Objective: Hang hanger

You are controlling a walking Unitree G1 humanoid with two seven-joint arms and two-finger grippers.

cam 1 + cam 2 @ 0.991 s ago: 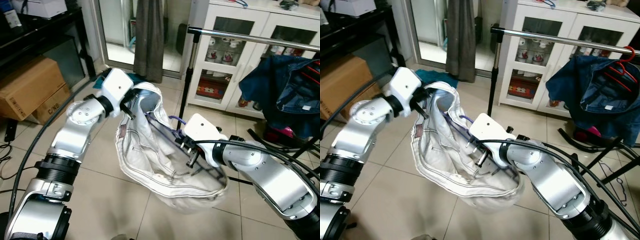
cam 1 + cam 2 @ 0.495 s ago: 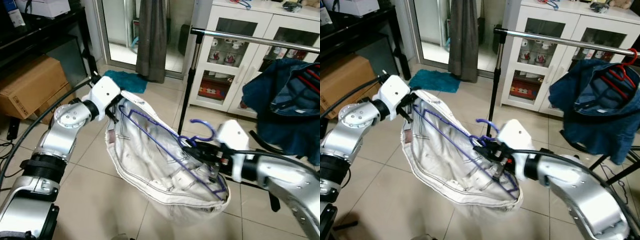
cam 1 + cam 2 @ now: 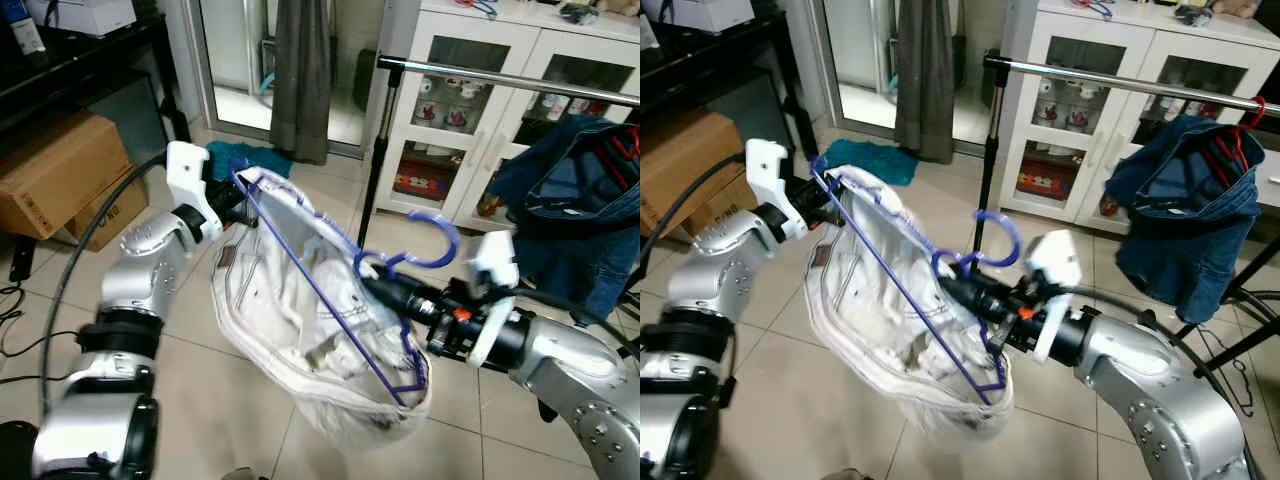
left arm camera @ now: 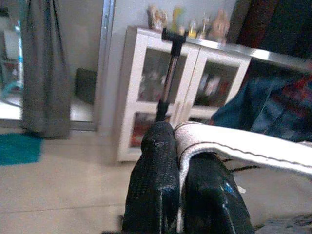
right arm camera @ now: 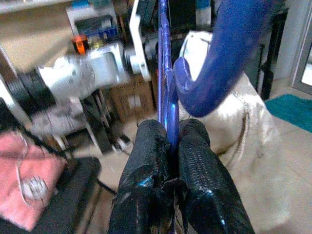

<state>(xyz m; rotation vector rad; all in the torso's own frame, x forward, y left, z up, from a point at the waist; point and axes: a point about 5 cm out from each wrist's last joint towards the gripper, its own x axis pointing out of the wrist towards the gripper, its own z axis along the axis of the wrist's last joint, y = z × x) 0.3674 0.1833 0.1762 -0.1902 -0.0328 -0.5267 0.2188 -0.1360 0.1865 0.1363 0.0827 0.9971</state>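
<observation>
Tiled floor below, right claw [image 3: 955, 283] (clamped on purple hanger [image 3: 902, 285]) has lifted it; left claw [image 4: 181, 161] pinches white garment [image 3: 875, 330].

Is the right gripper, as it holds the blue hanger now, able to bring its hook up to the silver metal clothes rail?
Probably yes. The right gripper is shut on the blue hanger, whose hook points up below the silver metal clothes rail. The rail's near stretch is bare; the blue denim garment hangs farther along.

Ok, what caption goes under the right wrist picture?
Right gripper fingers pinch the blue hanger with the white garment draped below.
</observation>
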